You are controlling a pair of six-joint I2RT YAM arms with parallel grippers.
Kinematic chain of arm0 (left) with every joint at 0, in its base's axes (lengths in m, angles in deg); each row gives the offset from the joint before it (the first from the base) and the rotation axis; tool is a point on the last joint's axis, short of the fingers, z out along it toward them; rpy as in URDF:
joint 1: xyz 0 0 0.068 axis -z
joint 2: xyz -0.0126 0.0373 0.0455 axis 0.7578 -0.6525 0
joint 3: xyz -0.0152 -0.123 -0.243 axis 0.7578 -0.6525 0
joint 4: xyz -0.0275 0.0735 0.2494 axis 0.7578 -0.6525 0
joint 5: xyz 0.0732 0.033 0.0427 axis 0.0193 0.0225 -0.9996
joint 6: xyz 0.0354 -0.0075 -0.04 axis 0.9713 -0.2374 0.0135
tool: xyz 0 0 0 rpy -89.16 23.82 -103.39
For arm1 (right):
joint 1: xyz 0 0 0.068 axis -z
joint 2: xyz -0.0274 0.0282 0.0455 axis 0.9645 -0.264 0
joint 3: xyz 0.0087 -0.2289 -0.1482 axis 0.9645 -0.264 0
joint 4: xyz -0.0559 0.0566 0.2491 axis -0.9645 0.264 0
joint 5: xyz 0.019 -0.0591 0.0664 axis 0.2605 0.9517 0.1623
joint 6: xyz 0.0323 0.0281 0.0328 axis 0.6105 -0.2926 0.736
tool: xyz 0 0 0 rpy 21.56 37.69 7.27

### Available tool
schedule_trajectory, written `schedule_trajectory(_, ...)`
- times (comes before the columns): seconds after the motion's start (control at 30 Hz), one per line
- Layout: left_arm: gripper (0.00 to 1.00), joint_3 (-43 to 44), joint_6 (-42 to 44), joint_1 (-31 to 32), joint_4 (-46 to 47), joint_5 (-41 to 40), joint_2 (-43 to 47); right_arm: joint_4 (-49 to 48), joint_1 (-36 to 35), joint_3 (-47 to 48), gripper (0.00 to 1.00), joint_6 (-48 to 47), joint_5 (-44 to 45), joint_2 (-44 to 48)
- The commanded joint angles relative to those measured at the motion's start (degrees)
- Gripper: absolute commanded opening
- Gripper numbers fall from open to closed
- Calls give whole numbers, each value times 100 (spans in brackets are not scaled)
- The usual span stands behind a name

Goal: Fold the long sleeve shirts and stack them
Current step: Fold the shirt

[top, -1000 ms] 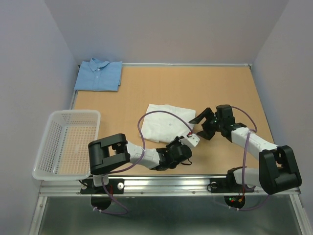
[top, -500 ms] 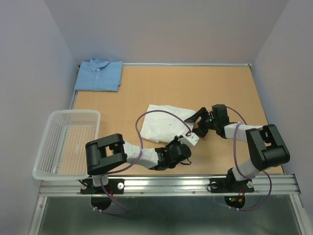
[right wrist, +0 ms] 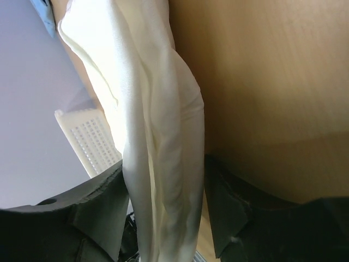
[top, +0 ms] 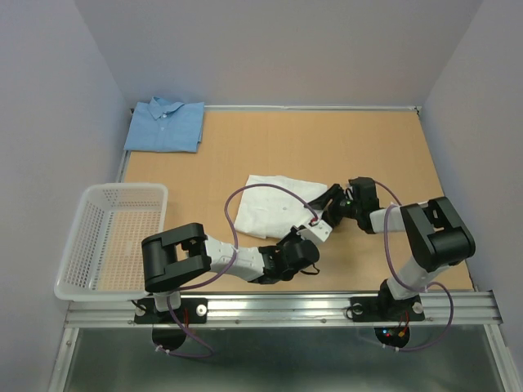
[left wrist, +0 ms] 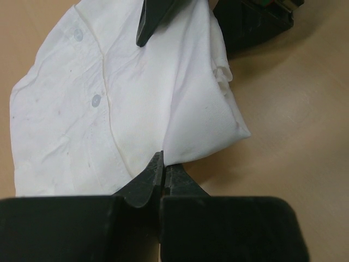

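Right fingers [right wrist: 98, 213] have slid astride the white shirt [top: 274, 208], grip unclear; left fingers [left wrist: 144, 183] pinch its edge.

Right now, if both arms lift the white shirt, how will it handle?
Likely floppy: the white shirt creases and puckers where the left gripper pinches its edge. Probably light: thin folds sit loose between the jaws of the right gripper. Unpinched parts would likely sag.

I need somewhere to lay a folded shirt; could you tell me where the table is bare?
Bare: the far table from blue shirt to the right wall; the strip between basket and white shirt. Crowded: near middle, around left gripper and right gripper.
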Motion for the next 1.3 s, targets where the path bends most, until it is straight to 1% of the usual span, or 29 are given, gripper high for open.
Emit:
schedule_trajectory(0.0,0,231,-171,31,147,-75,282,-486,-50,-152,58,-78,-111,-108)
schedule_trajectory(0.27,0,371,-162,31,147,31,221,-794,-59,-152,57,-26,-155,-248)
schedule_trajectory(0.33,0,415,-180,40,147,92,203,-873,-59,-179,54,1,-146,-266)
schedule_trajectory(0.37,0,450,-180,31,147,118,186,-934,-59,-187,51,9,-137,-275)
schedule_trajectory(0.47,0,451,-188,31,130,206,150,-987,-59,-187,35,-25,-137,-240)
schedule_trajectory(0.57,0,372,-276,40,112,242,194,-979,-59,-179,26,-113,-102,-74)
schedule_trajectory(0.6,0,345,-311,40,112,259,194,-979,-50,-170,19,-131,-102,-29)
schedule_trajectory(0.67,0,275,-390,40,77,312,194,-970,-50,-152,14,-131,-76,59)
schedule_trajectory(0.73,2,213,-426,31,60,338,177,-952,-50,-126,7,-140,-76,103)
schedule_trajectory(0.77,5,204,-495,31,7,338,203,-926,-41,-91,4,-140,-58,138)
schedule_trajectory(0.8,12,170,-522,40,-11,304,246,-909,-32,-73,1,-157,-58,199)
schedule_trajectory(0.9,44,82,-593,-4,-37,242,596,-733,29,58,1,-263,-50,348)
schedule_trajectory(0.93,59,90,-636,-21,-72,242,712,-532,47,102,1,-315,-41,401)
schedule_trajectory(0.97,65,90,-680,-48,-194,233,974,-391,73,181,1,-464,3,454)
schedule_trajectory(1.03,73,116,-803,-118,-309,268,1256,30,143,504,1,-684,64,594)
schedule_trajectory(1.07,78,177,-821,-240,-510,346,1519,632,161,663,1,-998,178,639)
schedule_trajectory(1.1,78,265,-839,-302,-695,452,1634,934,248,813,1,-1140,205,665)
schedule_trajectory(1.13,78,536,-908,-407,-940,540,1749,1190,301,962,1,-1246,231,692)
schedule_trajectory(1.17,78,669,-1031,-600,-1325,628,1846,1627,371,1208,1,-1413,240,744)
schedule_trajectory(1.2,78,870,-1093,-749,-1460,898,2055,2032,511,1358,1,-1519,214,753)
schedule_trajectory(1.23,78,968,-1155,-899,-1766,1014,2153,2253,574,1638,1,-1755,197,762)
schedule_trajectory(1.27,78,1047,-1190,-1257,-1891,1163,2302,2430,687,1815,1,-1888,205,762)
